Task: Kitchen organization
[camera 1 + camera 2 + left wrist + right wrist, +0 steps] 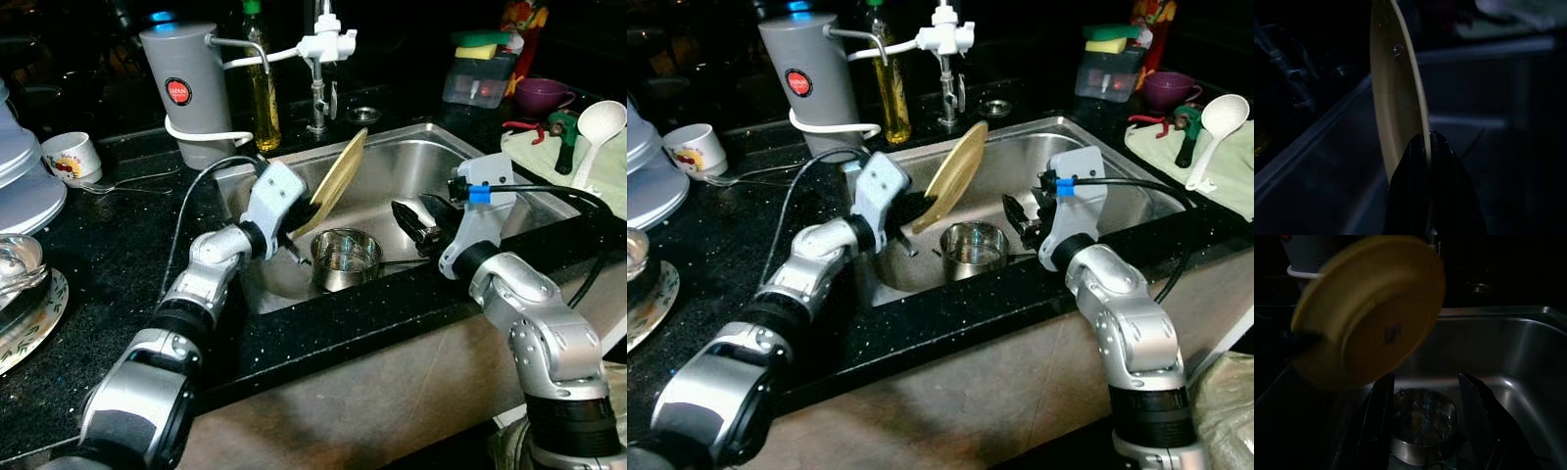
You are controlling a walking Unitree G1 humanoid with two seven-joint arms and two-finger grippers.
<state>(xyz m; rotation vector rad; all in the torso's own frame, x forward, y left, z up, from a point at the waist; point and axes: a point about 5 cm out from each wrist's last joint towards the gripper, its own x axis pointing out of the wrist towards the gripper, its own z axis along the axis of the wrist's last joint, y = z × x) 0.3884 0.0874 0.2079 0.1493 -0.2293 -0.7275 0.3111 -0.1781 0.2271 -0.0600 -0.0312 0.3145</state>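
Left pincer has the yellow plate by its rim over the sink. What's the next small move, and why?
Probably lower the yellow plate beside the pot: the left pincer pinches its rim, and the steel pot sits just below in the sink.

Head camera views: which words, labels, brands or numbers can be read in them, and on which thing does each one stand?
No text can be read with certainty.
Red round badge on the grey water dispenser: small white lettering, too blurred to read.
White cup: a printed picture, no legible words.
Oil bottle: no readable label.

Head stereo pair looking down at sink (411, 166), wrist cameras close inside (both share plate (1369, 308))
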